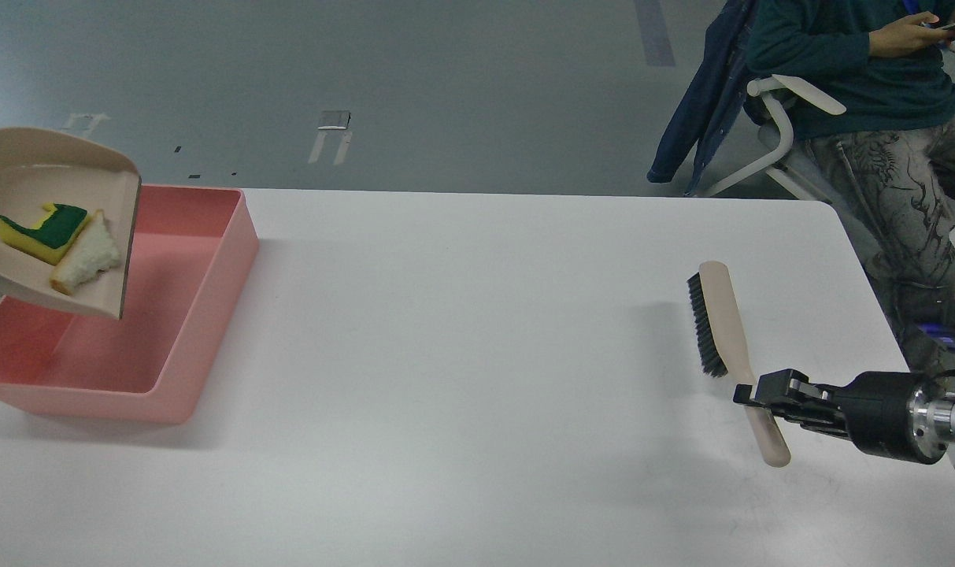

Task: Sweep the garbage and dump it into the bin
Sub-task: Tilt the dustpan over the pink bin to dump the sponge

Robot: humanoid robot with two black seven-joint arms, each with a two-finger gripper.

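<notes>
1. Garbage sits in the beige dustpan (20, 169) at the upper left of the frame: a yellow sponge piece with a green scouring layer (42, 231), and touching its right side an off-white crumbly scrap (90, 258).
2. That dustpan is held up and tilted, its open lip pointing down over the pink bin (201, 315); both scraps lie just short of the lip.
3. The bin, a shallow rectangular tray with sloped walls, rests on the white surface (461, 378) at its left edge, partly beneath the dustpan.
4. My left tool is out of the frame, so I cannot say what carries the dustpan.
5. My right tool (749, 394) comes in from the lower right and is closed around the handle of the beige brush (725, 315), near the brush head.
6. The brush lies along the surface at the right side of the frame, black bristles facing left, head toward the far edge, handle tip sticking out below my fingers.
7. Brush and bin are well apart, with bare surface between them.
8. A seated person (863, 71) on a white chair (784, 150) is at the upper right, beyond the surface.
</notes>
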